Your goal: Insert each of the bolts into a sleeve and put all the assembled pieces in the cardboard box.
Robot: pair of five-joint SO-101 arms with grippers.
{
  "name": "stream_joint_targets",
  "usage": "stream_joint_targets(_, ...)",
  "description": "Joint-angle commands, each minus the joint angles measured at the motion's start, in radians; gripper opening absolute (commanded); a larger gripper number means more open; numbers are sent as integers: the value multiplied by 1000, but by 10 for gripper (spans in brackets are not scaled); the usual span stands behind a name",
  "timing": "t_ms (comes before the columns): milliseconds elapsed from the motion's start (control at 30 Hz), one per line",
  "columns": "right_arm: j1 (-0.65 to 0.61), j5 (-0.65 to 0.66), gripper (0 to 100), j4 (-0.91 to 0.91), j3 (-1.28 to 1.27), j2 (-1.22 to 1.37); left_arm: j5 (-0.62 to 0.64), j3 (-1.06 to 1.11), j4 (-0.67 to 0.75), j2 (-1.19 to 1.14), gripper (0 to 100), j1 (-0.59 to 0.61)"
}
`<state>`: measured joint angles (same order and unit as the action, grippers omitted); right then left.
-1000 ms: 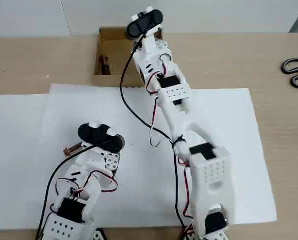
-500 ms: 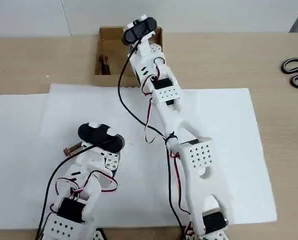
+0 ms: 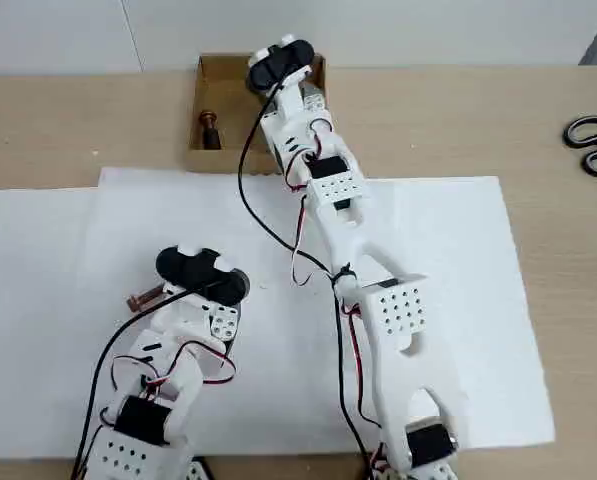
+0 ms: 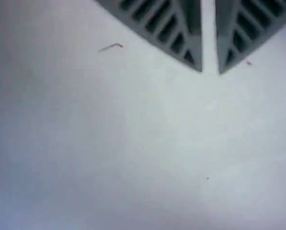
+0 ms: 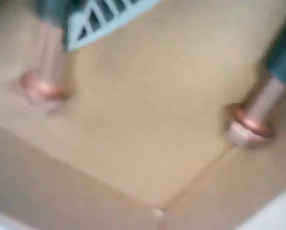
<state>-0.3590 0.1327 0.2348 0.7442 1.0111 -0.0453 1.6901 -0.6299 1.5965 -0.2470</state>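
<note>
Two copper-ended pieces lie on the floor of the cardboard box (image 5: 133, 143) in my right wrist feed. One (image 5: 42, 88) is toward one wall and the other (image 5: 250, 122) is close to a corner fold. They are well apart, with bare cardboard between them. From the high camera the box sits toward the far edge of the table (image 3: 458, 120). The right gripper (image 3: 281, 68) hangs directly over it, its arm stretched across the white paper (image 3: 458, 250). Whether that gripper is spread or closed I cannot tell, nor whether it holds anything.

The left gripper (image 4: 209, 67) hovers just above the paper with its tips pressed nearly together, a thin slit between them and nothing in it. A third copper piece (image 3: 143, 298) lies on the paper just beside it, toward the paper's edge on that arm's side. I cannot make out whether a sleeve is on it.

I judge the step in hand to be the drop into the box. To do it well, I would keep the wrist low inside the walls and let go over the bare cardboard between the two pieces, so nothing bounces or stacks. Then I would lift straight up past the rim before swinging back, minding the black cable (image 3: 248, 190) that crosses the box's near wall. The piece by the left arm looks like what remains, and I would check it for a sleeve first.
</note>
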Motion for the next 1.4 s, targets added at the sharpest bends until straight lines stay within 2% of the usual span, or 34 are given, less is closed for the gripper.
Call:
stream_joint_targets(0,13,11,224,2,58,-41,-3,-7,0,14,8,-3)
stream_joint_targets(200,12,11,224,68,58,-140,-3,-7,0,14,8,-3)
stream_joint_targets(967,54,11,224,697,57,-504,-3,-7,0,14,8,-3)
stream_joint_targets(1367,206,5,224,868,57,-578,-3,-7,0,14,8,-3)
